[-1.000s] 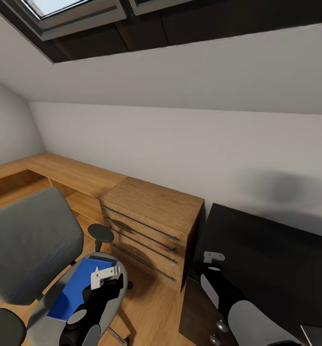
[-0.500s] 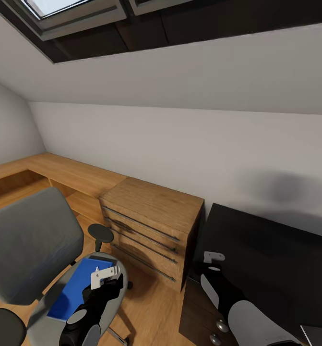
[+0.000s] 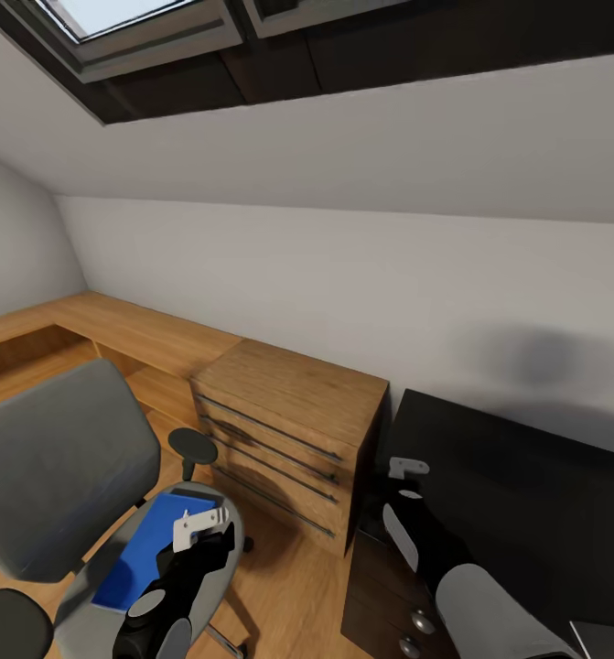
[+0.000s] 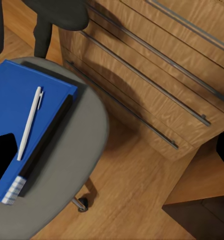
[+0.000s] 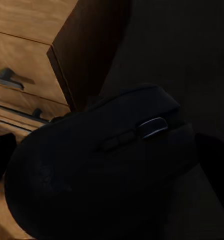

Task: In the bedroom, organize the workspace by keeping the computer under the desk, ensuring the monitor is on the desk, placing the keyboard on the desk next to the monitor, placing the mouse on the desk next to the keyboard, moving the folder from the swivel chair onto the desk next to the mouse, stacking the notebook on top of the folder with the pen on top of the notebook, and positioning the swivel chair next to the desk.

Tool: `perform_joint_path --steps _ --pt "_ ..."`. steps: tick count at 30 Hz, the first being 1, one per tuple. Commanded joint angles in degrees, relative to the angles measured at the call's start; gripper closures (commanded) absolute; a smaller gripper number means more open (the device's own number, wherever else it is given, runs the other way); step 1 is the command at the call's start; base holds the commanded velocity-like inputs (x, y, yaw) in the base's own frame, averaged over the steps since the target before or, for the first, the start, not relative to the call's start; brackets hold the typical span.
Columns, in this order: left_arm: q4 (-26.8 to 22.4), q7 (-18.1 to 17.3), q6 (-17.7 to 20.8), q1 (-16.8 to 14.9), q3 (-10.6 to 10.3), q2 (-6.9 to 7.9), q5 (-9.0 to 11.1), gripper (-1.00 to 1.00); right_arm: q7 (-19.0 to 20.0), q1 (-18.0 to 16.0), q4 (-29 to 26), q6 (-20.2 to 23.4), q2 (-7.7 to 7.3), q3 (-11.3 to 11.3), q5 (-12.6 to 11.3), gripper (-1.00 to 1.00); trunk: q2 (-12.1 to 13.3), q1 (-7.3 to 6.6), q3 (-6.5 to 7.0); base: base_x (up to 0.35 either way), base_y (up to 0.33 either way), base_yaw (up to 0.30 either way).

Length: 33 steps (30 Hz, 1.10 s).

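Observation:
The grey swivel chair (image 3: 59, 458) stands at the left with the blue folder (image 3: 146, 549) flat on its seat. In the left wrist view the white pen (image 4: 29, 122) lies on the folder (image 4: 16, 95). My left gripper (image 3: 201, 524) hovers just above the folder, open and holding nothing. My right gripper (image 3: 407, 469) is over the near left corner of the black desk (image 3: 526, 494), shut on the black mouse (image 5: 101, 160). The computer, monitor and keyboard are out of view; only a corner of the notebook shows.
An oak dresser (image 3: 288, 412) with several drawers stands between the chair and the desk, close to both. The desk's black drawer unit (image 3: 389, 604) sits under my right arm. A low oak shelf (image 3: 114, 329) runs along the wall under the sloped ceiling and skylight (image 3: 133, 18).
My right gripper has shifted slightly up and farther over the desk corner. The left arm, chair and folder have not moved.

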Motion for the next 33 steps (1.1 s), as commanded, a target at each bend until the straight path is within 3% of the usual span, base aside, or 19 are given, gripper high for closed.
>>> perform_joint_path --steps 1,4,9,12,23,31,33 --pt "0.0 0.5 0.1 -0.1 -0.1 0.02 0.6 -1.0 -0.6 0.1 -2.9 1.1 -0.17 0.4 -0.6 1.0 0.4 -0.22 0.11 0.0 0.0 0.0" --pt "0.0 0.5 0.2 -0.1 -0.1 -0.02 0.6 -1.0 -0.7 1.0 -13.2 7.0 -1.54 0.0 -0.9 1.0 1.6 -0.88 0.65 0.0 0.0 0.0" --pt "0.0 0.5 0.2 0.0 -0.1 -0.04 0.6 -1.0 -0.7 7.1 -27.6 14.4 -2.38 -0.4 -2.7 1.0 3.6 -1.98 1.55 -0.022 0.0 0.0" --pt "0.0 0.5 0.2 0.0 -0.1 -0.05 0.6 -1.0 -0.7 8.6 -31.2 15.9 -2.46 -0.4 -3.1 1.0 4.8 -2.63 2.09 -0.2 0.0 0.0" --pt "0.0 0.5 0.2 0.0 0.0 -0.05 1.3 -1.0 -0.7 9.3 -34.9 16.5 -2.33 -0.6 -3.5 1.0 9.2 -5.05 4.06 -0.312 0.0 0.0" --pt "0.2 0.5 0.2 -0.1 0.0 0.1 1.2 -1.0 -0.8 9.4 -35.0 16.6 -2.5 -1.2 -3.4 1.0 9.2 -5.05 4.07 -0.013 0.0 -0.06" --pt "0.2 0.5 0.2 -0.1 0.0 0.07 1.2 -1.0 -0.8 9.4 -35.0 16.6 -2.49 -2.5 -3.4 1.0 9.2 -5.05 4.07 -0.121 0.0 -0.217"
